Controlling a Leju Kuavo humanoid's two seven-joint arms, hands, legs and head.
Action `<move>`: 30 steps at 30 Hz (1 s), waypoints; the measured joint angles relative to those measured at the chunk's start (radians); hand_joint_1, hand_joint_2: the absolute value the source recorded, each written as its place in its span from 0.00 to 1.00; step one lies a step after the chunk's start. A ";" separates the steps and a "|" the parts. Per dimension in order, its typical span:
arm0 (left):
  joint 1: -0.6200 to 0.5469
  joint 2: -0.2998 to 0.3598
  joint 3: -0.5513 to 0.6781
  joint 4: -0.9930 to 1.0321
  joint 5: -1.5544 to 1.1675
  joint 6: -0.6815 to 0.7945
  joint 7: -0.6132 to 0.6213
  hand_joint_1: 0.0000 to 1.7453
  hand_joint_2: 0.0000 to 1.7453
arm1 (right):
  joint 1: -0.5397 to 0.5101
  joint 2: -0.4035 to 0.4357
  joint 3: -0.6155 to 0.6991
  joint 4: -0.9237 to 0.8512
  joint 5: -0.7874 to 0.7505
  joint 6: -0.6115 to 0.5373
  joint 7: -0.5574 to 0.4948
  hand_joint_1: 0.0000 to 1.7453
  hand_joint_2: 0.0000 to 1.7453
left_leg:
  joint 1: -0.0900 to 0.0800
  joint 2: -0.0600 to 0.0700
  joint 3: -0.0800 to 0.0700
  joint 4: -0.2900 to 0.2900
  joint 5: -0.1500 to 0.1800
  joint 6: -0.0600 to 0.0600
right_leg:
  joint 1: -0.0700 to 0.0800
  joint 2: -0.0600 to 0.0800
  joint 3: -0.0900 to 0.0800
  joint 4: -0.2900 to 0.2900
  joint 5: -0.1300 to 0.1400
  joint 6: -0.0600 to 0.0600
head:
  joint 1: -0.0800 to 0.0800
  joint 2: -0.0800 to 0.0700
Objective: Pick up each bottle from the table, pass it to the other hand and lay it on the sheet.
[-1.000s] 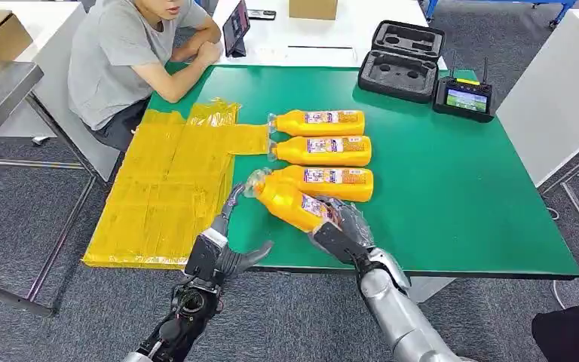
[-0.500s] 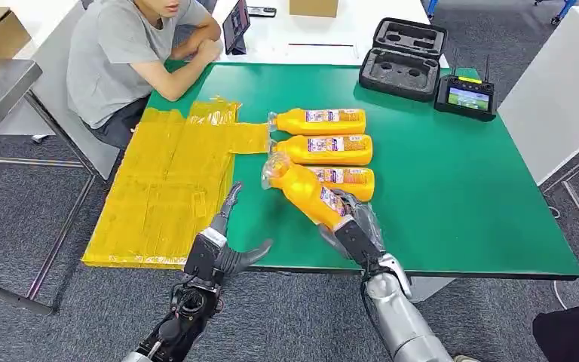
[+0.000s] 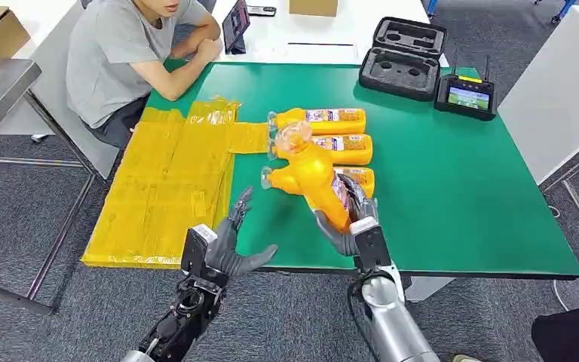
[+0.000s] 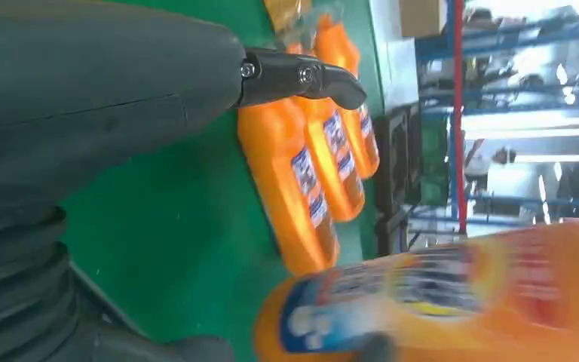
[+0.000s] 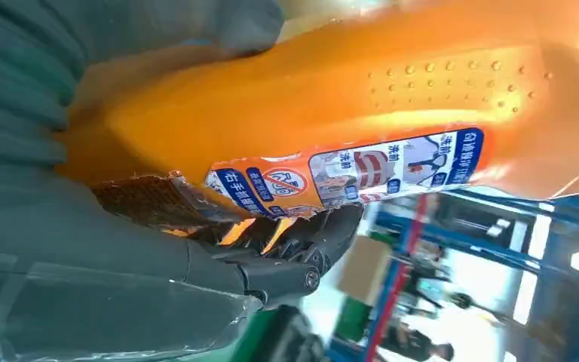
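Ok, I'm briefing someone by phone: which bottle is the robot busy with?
On the green table, near its front edge beside three orange bottles lying flat, find the right robot hand. It grips the one orange bottle raised off the table, cap up.

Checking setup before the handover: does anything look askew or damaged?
The yellow sheet is crinkled and overhangs the table edge. No spill or damage shows; three bottles lie in a row.
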 measured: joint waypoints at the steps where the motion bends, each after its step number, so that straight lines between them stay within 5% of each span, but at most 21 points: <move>1: -0.002 0.000 0.000 0.006 0.002 -0.006 0.000 0.00 1.00 | 0.004 -0.002 0.020 -0.020 -0.004 -0.005 0.000 1.00 1.00 | 0.000 0.000 0.000 0.000 0.000 0.000 | 0.000 0.000 0.000 0.000 0.000 0.000 | 0.000 0.000; 21: -0.026 -0.005 -0.001 0.062 0.062 -0.122 0.000 0.00 1.00 | 0.028 -0.035 0.193 -0.149 -0.065 -0.041 0.000 1.00 1.00 | 0.000 0.000 -0.001 0.000 0.000 0.000 | 0.000 0.000 0.000 0.000 0.000 0.000 | 0.000 0.000; 30: -0.003 0.008 0.018 0.005 0.073 -0.099 0.000 0.00 1.00 | 0.042 -0.065 0.215 -0.155 -0.069 -0.145 0.000 1.00 1.00 | 0.000 0.000 -0.001 0.000 0.000 0.000 | 0.000 0.000 0.000 0.000 0.000 0.000 | 0.000 0.000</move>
